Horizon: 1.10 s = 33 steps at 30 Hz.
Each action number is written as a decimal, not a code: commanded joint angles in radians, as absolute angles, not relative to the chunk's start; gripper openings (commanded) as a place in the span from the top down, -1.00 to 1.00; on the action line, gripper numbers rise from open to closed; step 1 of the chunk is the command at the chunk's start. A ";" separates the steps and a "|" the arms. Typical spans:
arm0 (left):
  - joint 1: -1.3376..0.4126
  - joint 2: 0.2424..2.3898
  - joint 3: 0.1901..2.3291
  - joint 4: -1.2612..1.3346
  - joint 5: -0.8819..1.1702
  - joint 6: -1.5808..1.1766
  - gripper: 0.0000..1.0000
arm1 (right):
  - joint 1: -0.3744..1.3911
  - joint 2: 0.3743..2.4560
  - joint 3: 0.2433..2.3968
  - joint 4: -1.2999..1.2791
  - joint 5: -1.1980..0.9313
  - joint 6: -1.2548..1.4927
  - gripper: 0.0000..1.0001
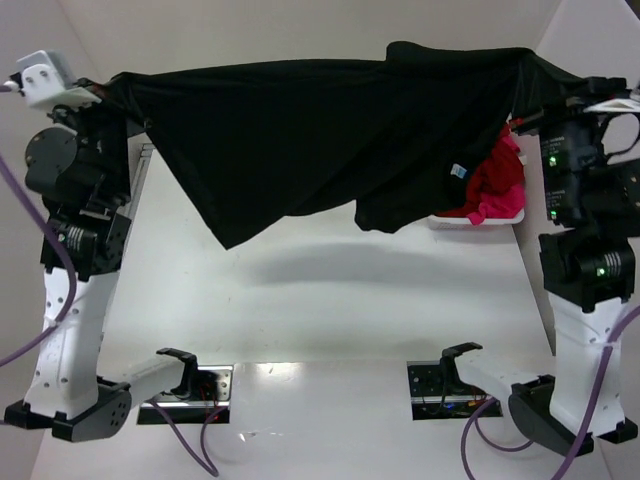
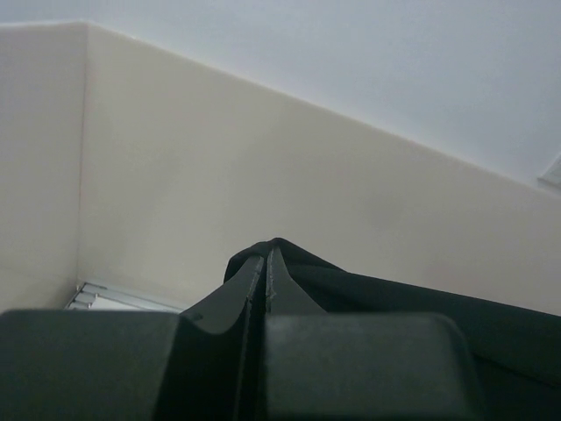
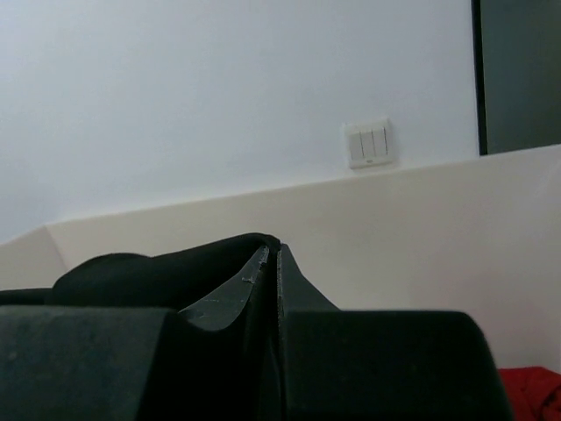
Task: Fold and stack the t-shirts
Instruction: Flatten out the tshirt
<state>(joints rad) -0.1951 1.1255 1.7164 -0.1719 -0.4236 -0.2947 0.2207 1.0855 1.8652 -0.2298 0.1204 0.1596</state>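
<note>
A black t-shirt (image 1: 320, 130) hangs stretched in the air between my two raised arms, its lower edge sagging toward the table. My left gripper (image 1: 118, 88) is shut on its left end; in the left wrist view the closed fingertips (image 2: 266, 254) pinch black cloth (image 2: 394, 303). My right gripper (image 1: 535, 85) is shut on its right end; in the right wrist view black cloth (image 3: 158, 267) drapes left from the closed gripper (image 3: 270, 253). A dark red shirt (image 1: 492, 175) and a bright pink shirt (image 1: 500, 208) lie heaped in a white basket (image 1: 447, 221) at the right, partly hidden behind the black shirt.
The white table (image 1: 320, 300) lies below the hanging shirt, with its shadow on it. White walls (image 1: 300, 30) enclose the back and sides. Both arm bases (image 1: 180, 380) stand at the near edge with purple cables.
</note>
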 commanded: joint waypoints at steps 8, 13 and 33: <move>-0.189 1.022 1.684 -0.109 -0.503 -0.284 1.00 | 0.225 1.023 1.766 -0.163 0.126 0.156 0.83; -0.189 1.002 1.669 -0.118 -0.517 -0.284 1.00 | 0.225 1.002 1.712 -0.181 0.137 0.167 0.83; -0.189 1.230 1.607 -0.078 -0.468 -0.255 1.00 | 0.225 1.188 1.640 -0.160 0.138 0.186 0.85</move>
